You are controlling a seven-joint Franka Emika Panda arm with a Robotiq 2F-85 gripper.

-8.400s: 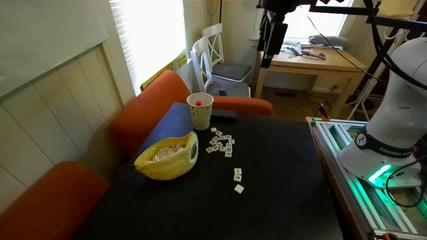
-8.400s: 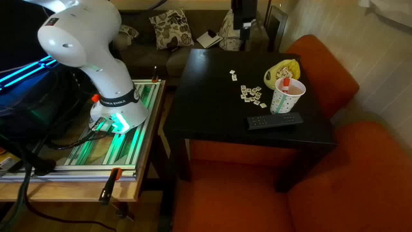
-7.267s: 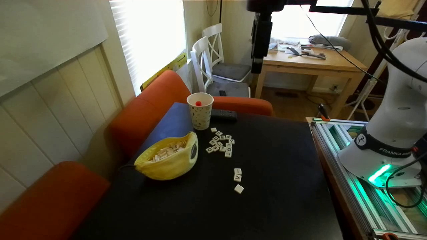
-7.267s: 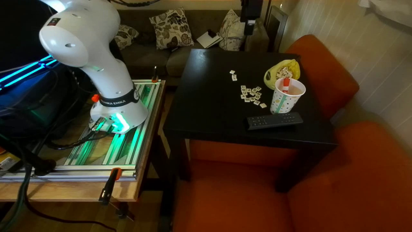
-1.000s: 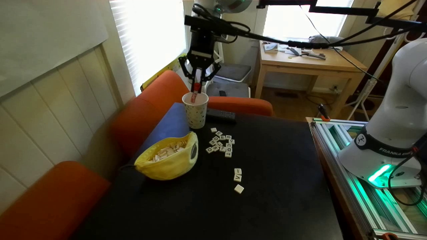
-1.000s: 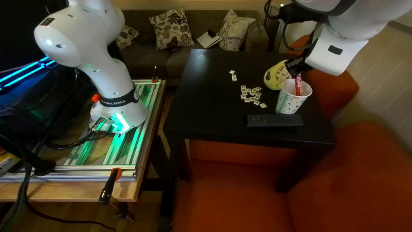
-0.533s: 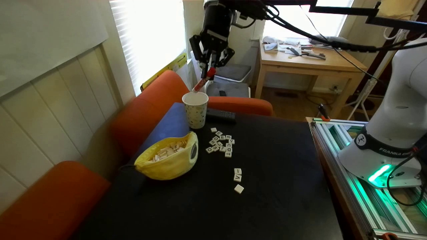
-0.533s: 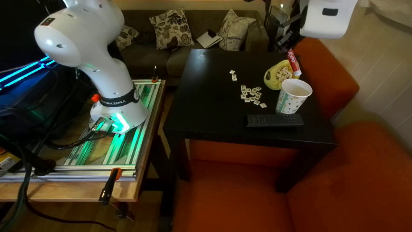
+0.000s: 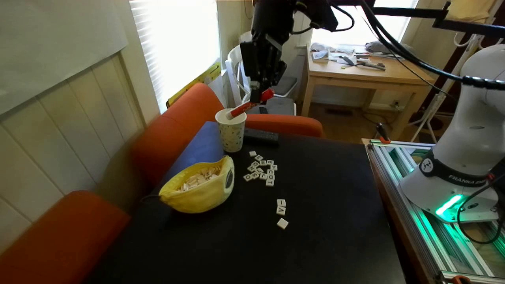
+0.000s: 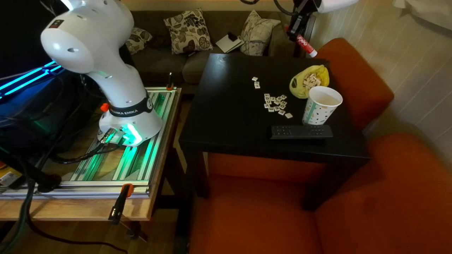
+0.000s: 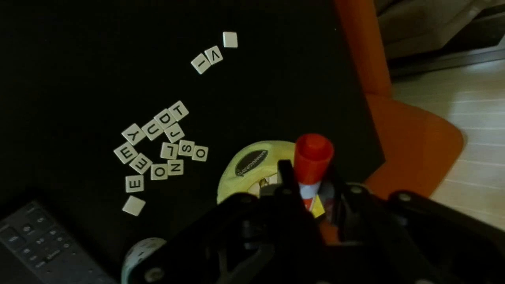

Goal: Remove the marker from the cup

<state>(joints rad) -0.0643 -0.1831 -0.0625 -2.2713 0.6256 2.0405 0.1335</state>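
Note:
My gripper (image 10: 296,32) is shut on the red marker (image 10: 306,45), holding it well above the table. In the wrist view the red cap end of the marker (image 11: 313,157) sticks up between the fingertips. The marker slants, its white end pointing down and away from the fingers. The cup (image 10: 319,109), off-white with small speckles, stands upright on the black table (image 10: 229,116) with nothing showing inside. The marker's white end overlaps the cup's rim in an exterior view (image 9: 232,136), but the opposite angle shows them well apart.
A yellow bowl-like pouch (image 9: 203,195) full of tiles sits beside the cup. White letter tiles (image 11: 159,172) lie scattered on the table. A black remote (image 10: 302,132) rests close to the cup. Orange seats (image 9: 177,130) border the table.
A second ago the marker's lower part was inside the cup, between my fingers. It has since come up and out, moved away from the cup and tilted further. The cup stayed put.

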